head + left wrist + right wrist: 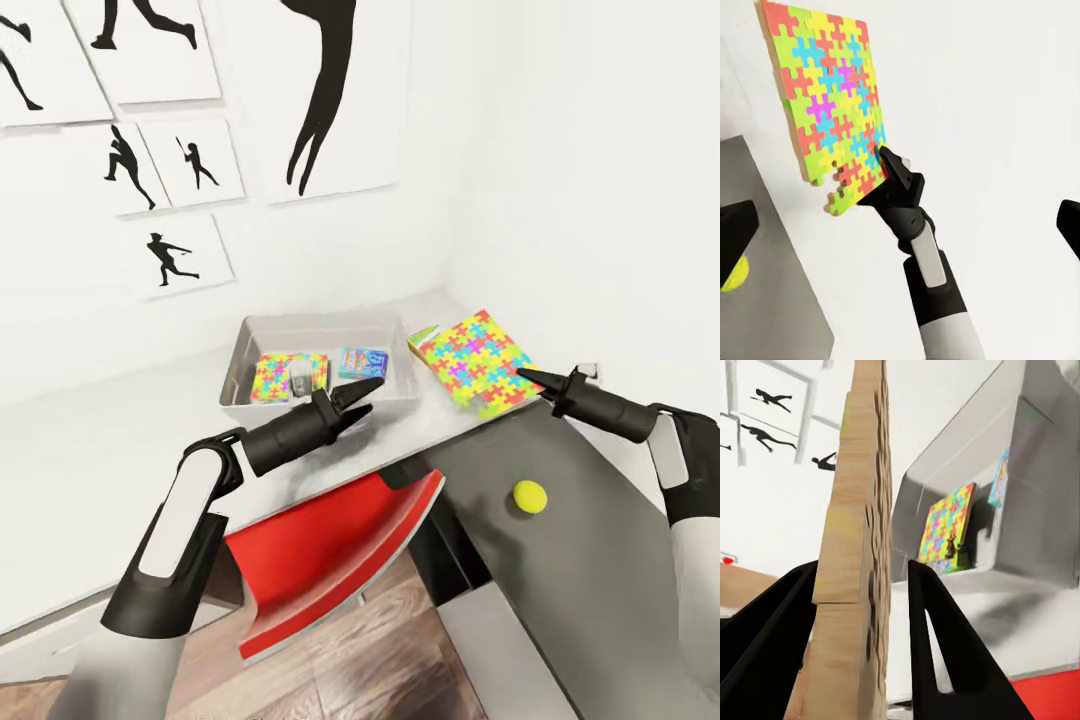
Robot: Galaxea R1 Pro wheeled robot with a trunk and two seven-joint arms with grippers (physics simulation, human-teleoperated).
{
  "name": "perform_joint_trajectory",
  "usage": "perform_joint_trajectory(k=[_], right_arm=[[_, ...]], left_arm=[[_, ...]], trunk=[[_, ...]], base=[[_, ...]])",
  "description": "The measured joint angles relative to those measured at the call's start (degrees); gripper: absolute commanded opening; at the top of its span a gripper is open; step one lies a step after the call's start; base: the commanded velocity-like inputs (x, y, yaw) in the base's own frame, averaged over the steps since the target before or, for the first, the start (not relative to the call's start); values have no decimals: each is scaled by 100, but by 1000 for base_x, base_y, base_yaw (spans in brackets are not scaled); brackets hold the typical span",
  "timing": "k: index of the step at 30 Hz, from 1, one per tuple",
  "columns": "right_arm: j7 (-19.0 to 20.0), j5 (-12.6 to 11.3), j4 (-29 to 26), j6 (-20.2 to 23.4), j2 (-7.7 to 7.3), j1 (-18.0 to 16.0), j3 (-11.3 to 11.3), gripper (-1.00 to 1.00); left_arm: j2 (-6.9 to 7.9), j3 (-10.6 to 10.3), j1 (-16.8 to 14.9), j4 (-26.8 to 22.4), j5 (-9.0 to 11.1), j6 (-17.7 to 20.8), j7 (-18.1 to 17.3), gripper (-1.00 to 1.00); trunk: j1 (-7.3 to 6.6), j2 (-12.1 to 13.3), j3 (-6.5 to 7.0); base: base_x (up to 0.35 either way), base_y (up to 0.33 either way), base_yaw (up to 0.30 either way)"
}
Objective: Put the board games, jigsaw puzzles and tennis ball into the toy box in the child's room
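Gripping the near edge of a jigsaw puzzle [474,360], the right gripper [524,377] sits right of centre in the head view; in the right wrist view its two dark fingers [945,645] stand on either side of the puzzle's tan, layered edge [859,547], closed or nearly closed on it. The left wrist view shows the same hold, with the fingertips pinching the lower corner of the sheet [825,105]. Thin and flat, the puzzle is probably light and fairly stiff, though its interlocking pieces may flex or part under a corner hold, so a pinch well in from the edge looks the safer place to take it. It is held above the table [80,450] just right of the toy box [245,345], over a green-edged board game [424,335] whose corner peeks out at its upper left. The left gripper [360,395] hangs at the box's near rim at frame centre, its jaws apart and empty. Inside the box lie the second jigsaw puzzle [285,375] and a blue board game [362,362]. The tennis ball [529,496] rests on the dark wing at lower right, well apart; being round, it will roll readily. A red chair [330,550] stands below the table.
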Motion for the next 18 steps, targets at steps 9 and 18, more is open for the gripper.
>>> perform_joint_trajectory(k=[9,18], right_arm=[[-541,-4,850,1,-9,-834,27,-100],[-858,-6,1118,0,164,-1159,54,-100]], left_arm=[[555,941,51,1,34,26,88,100],[1021,1389,168,1,286,22,219,100]], trunk=[[0,0,2],[0,0,2]], base=[[0,0,285],[0,0,287]])
